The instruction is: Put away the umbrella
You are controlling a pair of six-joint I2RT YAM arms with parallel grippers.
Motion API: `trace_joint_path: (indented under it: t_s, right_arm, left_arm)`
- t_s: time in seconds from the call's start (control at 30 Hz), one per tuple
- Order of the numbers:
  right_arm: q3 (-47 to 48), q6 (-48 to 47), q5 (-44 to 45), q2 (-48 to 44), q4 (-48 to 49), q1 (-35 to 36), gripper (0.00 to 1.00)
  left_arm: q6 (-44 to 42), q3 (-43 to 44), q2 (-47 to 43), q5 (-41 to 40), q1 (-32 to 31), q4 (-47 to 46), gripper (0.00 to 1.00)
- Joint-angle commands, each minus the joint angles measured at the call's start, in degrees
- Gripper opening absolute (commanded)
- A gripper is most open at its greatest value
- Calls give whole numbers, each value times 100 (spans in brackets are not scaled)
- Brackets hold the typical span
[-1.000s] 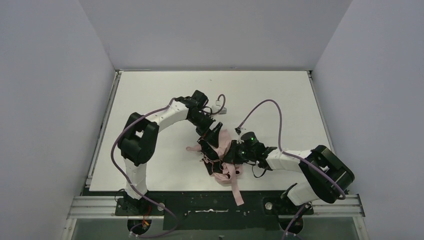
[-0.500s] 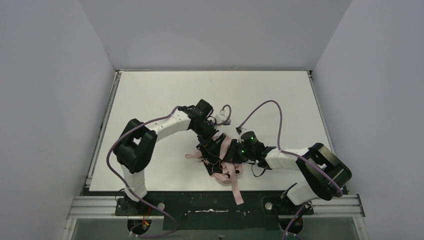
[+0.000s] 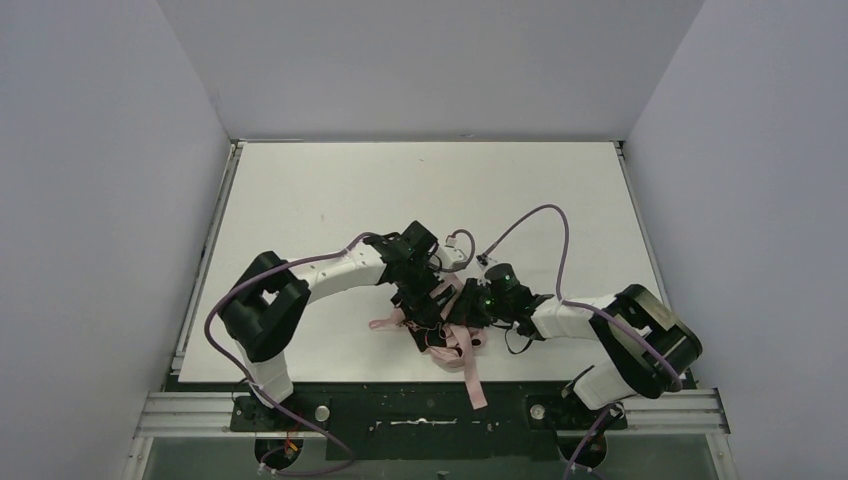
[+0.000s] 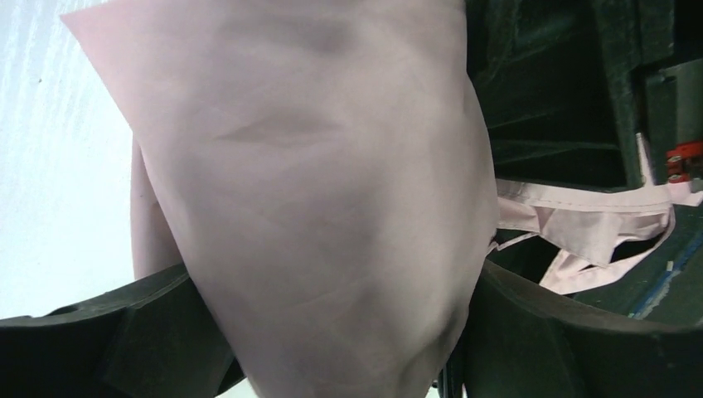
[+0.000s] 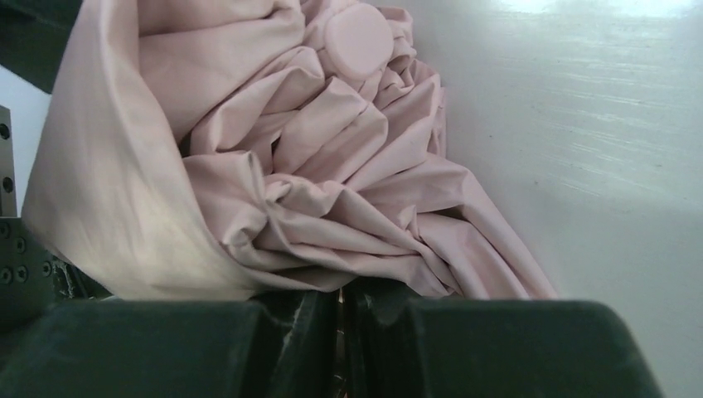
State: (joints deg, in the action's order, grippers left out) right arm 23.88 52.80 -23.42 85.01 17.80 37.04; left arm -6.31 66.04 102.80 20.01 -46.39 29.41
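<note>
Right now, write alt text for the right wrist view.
A crumpled pale pink fabric folding umbrella fills the frame's left, its lower edge pinched in the shut right gripper at the bottom. A round pink cap tops it; white table lies right.

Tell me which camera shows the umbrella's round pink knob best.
The right wrist view: the knob sits unobstructed among the umbrella's bunched folds. The top view shows only a small pink bundle, knob indistinguishable. The left wrist view is filled by one fabric panel; no knob.
</note>
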Motion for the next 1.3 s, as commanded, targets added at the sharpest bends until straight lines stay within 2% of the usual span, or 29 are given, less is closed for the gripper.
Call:
trace_joint_path:
  t_s: [0.0, 0.1, 0.23, 0.3, 0.37, 0.5, 0.6, 0.73, 0.83, 0.9, 1.03, 1.13, 1.27]
  right_arm:
    - [-180, -110, 539, 60, -530, -45, 8]
    - [-288, -109, 472, -178, -712, -35, 10]
    - [-508, -103, 492, -759, -1123, -21, 14]
    - [-614, -95, 578, -1138, -1512, -12, 19]
    - [-667, -90, 653, -1529, -2065, -4, 25]
    - [-753, -111, 756, -2323, -3061, 14, 35]
    - [-809, -86, 782, -2839, -3710, 38, 34]
    - [-903, -95, 788, -3261, -4247, 71, 26]
    - [-829, -119, 833, -3578, -4522, 69, 24]
    - [-598, -156, 1052, -3984, -4837, 67, 28]
    - [263, -292, 1976, -4665, -5684, -24, 47]
    - [881, -582, 2636, -4531, -5967, -261, 56]
    - [1781, -1483, 3002, -3806, -5711, -822, 66]
  left_arm:
    - [75, -167, -266, -432, -345, 114, 73]
    - [19, -95, -285, -774, -417, 246, 54]
    - [-1, -104, -342, -1064, -452, 249, 38]
    - [-20, -61, -349, -1148, -473, 326, 29]
    - [-36, -45, -335, -1236, -503, 343, 16]
    - [-49, 15, -271, -1546, -627, 311, 5]
    - [-148, 120, -244, -2011, -718, 322, 0]
    - [-314, 293, -270, -2575, -772, 276, 0]
    - [-484, 383, -335, -2850, -845, 235, 0]
    - [-567, 331, -416, -3077, -920, 141, 0]
    - [-626, 38, -578, -3385, -1149, -101, 0]
    - [-669, -233, -682, -3815, -1449, -381, 0]
    - [-766, -523, -773, -4330, -1955, -743, 0]
